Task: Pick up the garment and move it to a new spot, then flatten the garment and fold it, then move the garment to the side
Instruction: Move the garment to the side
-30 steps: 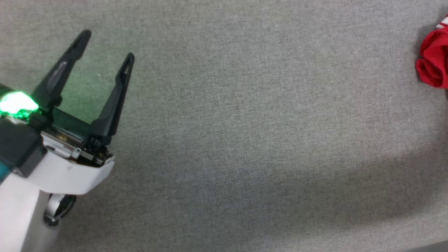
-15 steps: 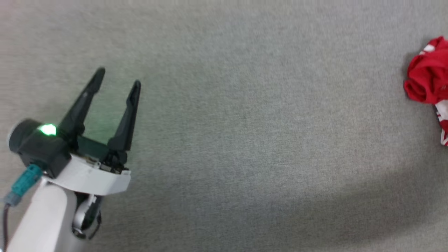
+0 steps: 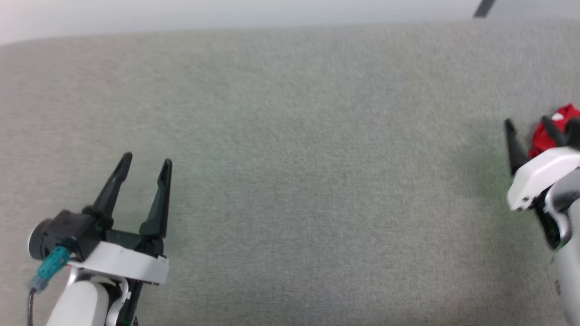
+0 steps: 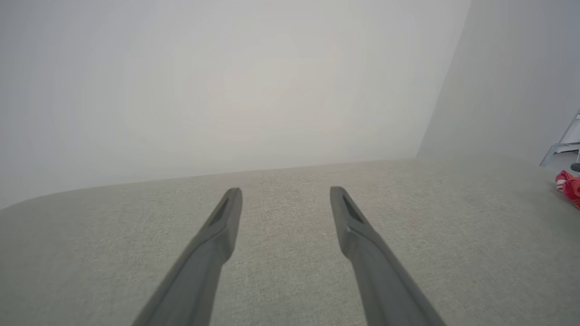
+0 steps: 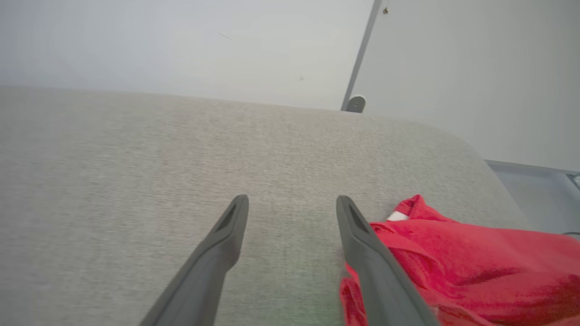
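The garment (image 5: 457, 262) is a crumpled red heap with a bit of white trim, lying on the grey surface near its right end. In the head view the garment (image 3: 556, 129) peeks out at the far right, and in the left wrist view the garment (image 4: 570, 186) is a small red patch at the right edge. My right gripper (image 3: 528, 123) is open just left of the heap, and in its wrist view the right gripper (image 5: 292, 200) has nothing between its fingers. My left gripper (image 3: 146, 158) hovers open and empty at the lower left.
The grey fabric surface (image 3: 317, 181) stretches wide between the two grippers. Its far edge meets a pale wall (image 3: 226, 13). The surface's rounded right corner (image 5: 471, 149) drops off beside the garment, with floor beyond.
The head camera has tilted up, bringing the surface's far edge into sight. My right gripper has come into the picture beside the garment. The left gripper stays open.
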